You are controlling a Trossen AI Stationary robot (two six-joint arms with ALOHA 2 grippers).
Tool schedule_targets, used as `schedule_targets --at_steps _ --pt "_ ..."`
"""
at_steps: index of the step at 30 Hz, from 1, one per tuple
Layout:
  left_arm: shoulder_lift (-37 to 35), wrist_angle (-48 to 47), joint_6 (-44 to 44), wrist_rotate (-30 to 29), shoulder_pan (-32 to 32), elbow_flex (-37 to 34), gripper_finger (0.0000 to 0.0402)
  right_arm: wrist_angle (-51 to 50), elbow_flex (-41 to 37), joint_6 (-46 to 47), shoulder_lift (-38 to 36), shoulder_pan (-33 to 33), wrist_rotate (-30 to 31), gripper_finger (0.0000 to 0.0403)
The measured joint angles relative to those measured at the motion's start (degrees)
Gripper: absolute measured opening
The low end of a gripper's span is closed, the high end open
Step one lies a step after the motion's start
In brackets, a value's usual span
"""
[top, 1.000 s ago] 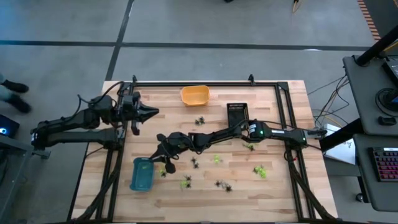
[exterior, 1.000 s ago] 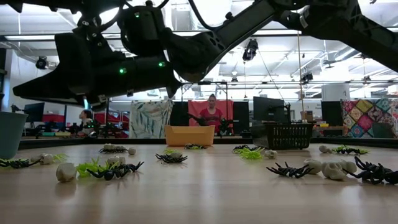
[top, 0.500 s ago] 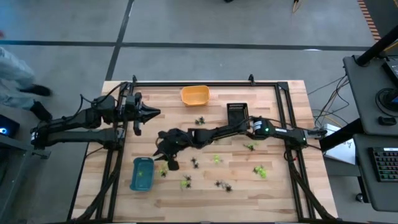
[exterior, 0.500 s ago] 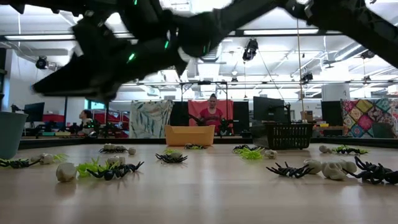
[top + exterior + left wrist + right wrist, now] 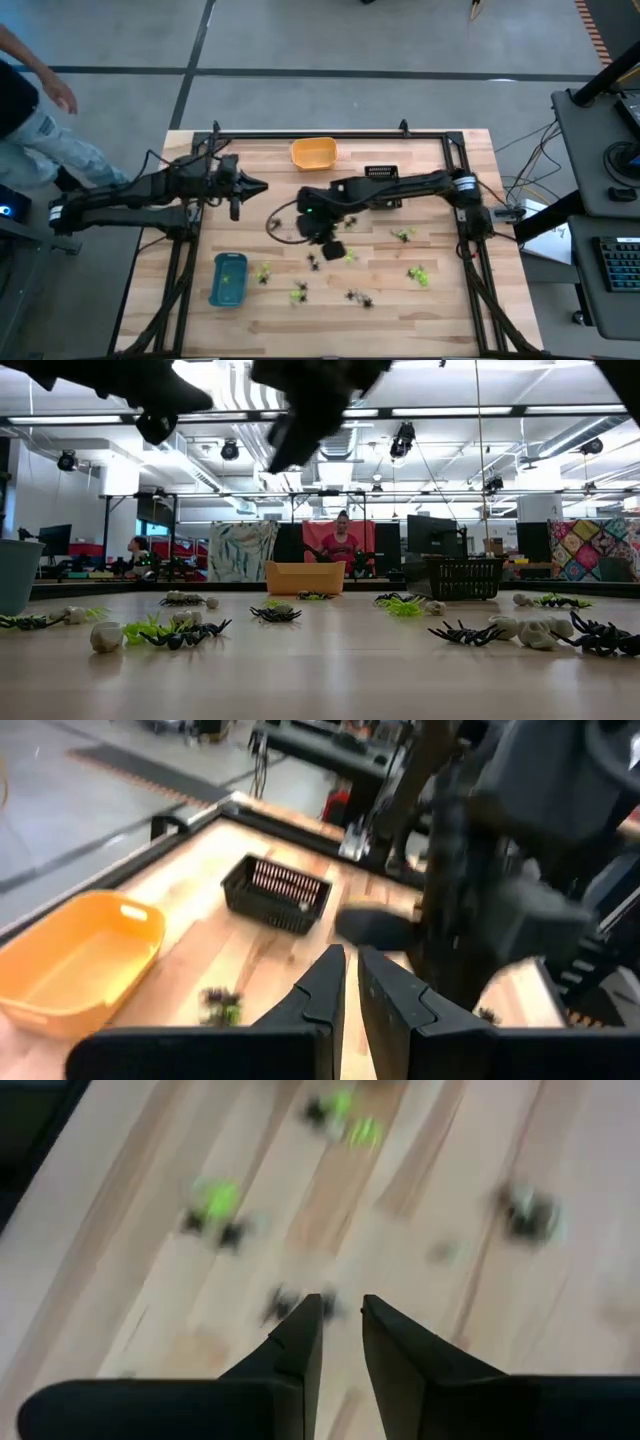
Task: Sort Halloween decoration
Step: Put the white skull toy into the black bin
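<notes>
1. My right gripper hangs above the table centre, near the black basket; jaws a narrow gap apart, nothing between them.
2. My left gripper, clenched and empty, moves left of the orange tray.
3. Spiders and green trinkets lie scattered between basket and blue tray.
4. Risk: trinkets are tiny and crowded; descending off-centre could nudge neighbours or pinch two kinds together.

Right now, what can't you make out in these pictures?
- Blue tray contents: high view, only a green speck, too small to identify.
- Trinkets on the table: right wrist view, blurred.
- Black basket: high view, partly covered by the right arm.
- Right end effector: any grip is unclear.
</notes>
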Motion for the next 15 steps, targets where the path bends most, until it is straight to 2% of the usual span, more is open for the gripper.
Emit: schedule_targets --at_steps 10,15 --pt "12.5 -2.1 0.1 0.2 -1.9 0.0 0.0016 17.9 -28.1 15.4 -17.9 0.4 0.9 0.007" --pt "19.2 -5.5 0.2 0.2 -4.9 0.0 0.0016 21.0 -34.6 21.1 -24.2 0.8 8.5 0.0068"
